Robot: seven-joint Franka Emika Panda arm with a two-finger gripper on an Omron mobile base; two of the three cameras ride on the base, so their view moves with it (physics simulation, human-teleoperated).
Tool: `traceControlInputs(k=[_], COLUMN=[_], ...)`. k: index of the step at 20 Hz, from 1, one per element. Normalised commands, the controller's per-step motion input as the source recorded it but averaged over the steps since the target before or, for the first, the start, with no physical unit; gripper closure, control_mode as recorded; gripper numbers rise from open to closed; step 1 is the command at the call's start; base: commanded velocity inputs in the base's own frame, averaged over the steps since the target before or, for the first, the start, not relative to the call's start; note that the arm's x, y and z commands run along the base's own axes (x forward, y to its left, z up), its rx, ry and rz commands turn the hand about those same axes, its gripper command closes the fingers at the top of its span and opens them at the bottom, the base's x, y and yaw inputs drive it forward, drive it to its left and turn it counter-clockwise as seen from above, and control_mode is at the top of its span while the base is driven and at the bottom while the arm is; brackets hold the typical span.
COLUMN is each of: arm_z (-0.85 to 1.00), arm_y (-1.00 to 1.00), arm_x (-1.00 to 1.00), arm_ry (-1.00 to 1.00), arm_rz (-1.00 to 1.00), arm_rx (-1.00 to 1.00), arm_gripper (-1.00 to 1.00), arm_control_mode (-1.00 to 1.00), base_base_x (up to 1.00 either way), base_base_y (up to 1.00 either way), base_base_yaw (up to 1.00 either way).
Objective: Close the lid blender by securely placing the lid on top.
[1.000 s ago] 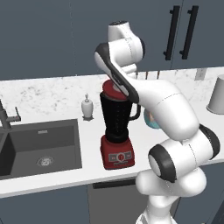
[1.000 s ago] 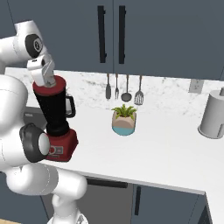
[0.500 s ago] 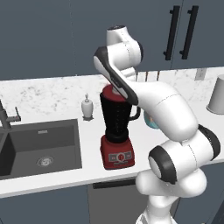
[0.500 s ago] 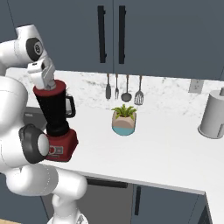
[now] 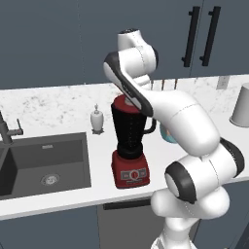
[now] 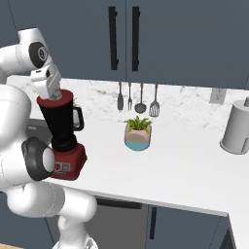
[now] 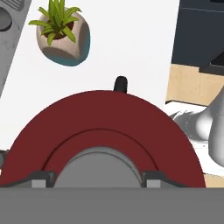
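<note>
White marble counter (image 5: pixel 58 109) under dark cabinets, sink (image 5: pixel 44 163) at left. Left base view: the blender (image 5: pixel 129 146) stands near the counter's front edge, red base with grey panel, black jar tapering down, handle on its right. Small white soap bottle (image 5: pixel 97 120) behind it to the left. The arm's forearm crosses over the jar top; a sliver of the red lid (image 5: pixel 122 103) shows at the rim beneath it.

Right base view: the gripper (image 6: pixel 48 92) sits straight above the jar, with the lid (image 6: pixel 54 102) level on the rim. Potted plant (image 6: pixel 137 133) well apart to the right, utensils (image 6: pixel 137 97) hanging on the wall behind, grey canister (image 6: pixel 237 129) far right.

Hand view: the lid (image 7: pixel 103 131) is close below, grey centre cap (image 7: pixel 98 166) between the two fingertips (image 7: pixel 41 177), which stand on either side of it. Whether they pinch the cap or stand just clear, I cannot tell.

Judgement: the lid is light, rigid, likely smooth plastic; the raised cap is the natural hold. It looks seated or nearly so; a downward press would secure it.
</note>
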Motion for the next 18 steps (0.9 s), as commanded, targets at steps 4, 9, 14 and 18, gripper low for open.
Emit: traceControlInputs(k=[4,9,14,18], arm_z=[-0.15,-0.13,-0.03,0.14], arm_y=[0.0,0.0,0.0,0.0], arm_x=[-0.13,-0.09,-0.1,-0.4], arm_ry=[-0.11,-0.08,-0.07,-0.19], arm_rz=[0.0,0.0,0.0,0.0], arm_rx=[0.0,0.0,0.01,0.01], arm_gripper=[-1.0,-1.0,-1.0,-1.0], arm_control_mode=[-1.0,-1.0,-1.0,-1.0], base_base_x=[0.0,0.0,0.0,0.0], base_base_y=[0.0,0.0,0.0,0.0], base_base_yaw=[0.0,0.0,0.0,0.0])
